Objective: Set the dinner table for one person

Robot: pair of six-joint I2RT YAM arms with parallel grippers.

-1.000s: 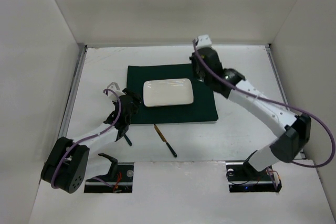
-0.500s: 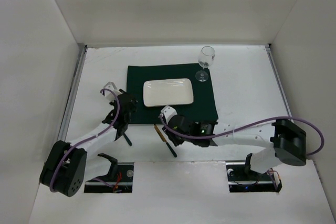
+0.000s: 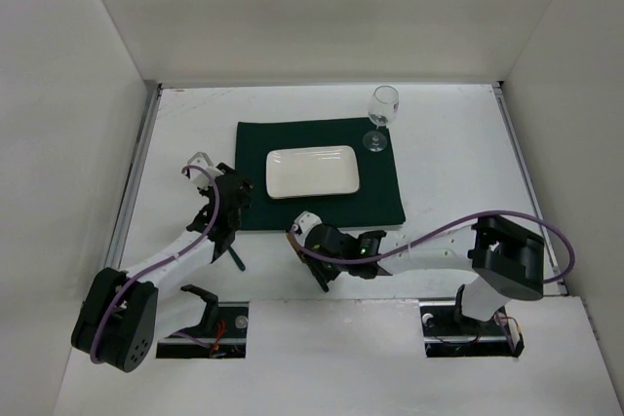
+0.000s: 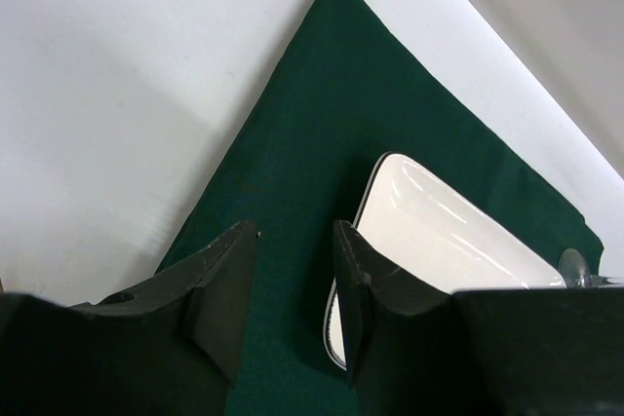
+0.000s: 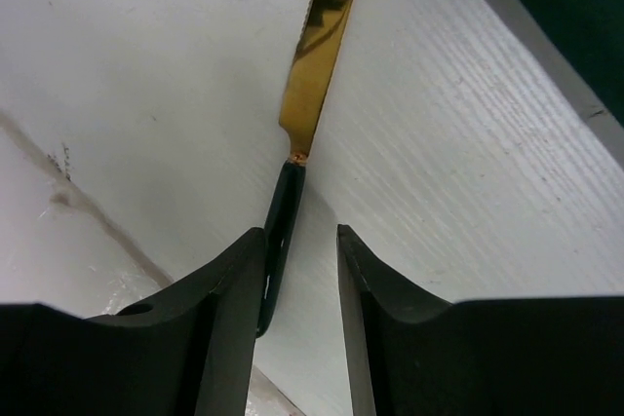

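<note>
Right gripper (image 5: 300, 241) is straddling the knife (image 5: 320, 65) handle with 2 parted fingers (image 5: 224, 319), left gripper (image 4: 294, 241) is hovering unclenched over the green mat (image 4: 312, 114).

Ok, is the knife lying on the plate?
No, the knife lies on the white dinner table, straddled by the open right gripper.

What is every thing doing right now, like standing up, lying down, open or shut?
Wine glass, upright on the mat's far corner.
Plate, flat on the mat, empty.
Green mat, spread flat on the dinner table.
Knife, lying on the bare table.
Right pincer, open, straddling the knife's handle.
Left pincer, open, holding nothing.
</note>
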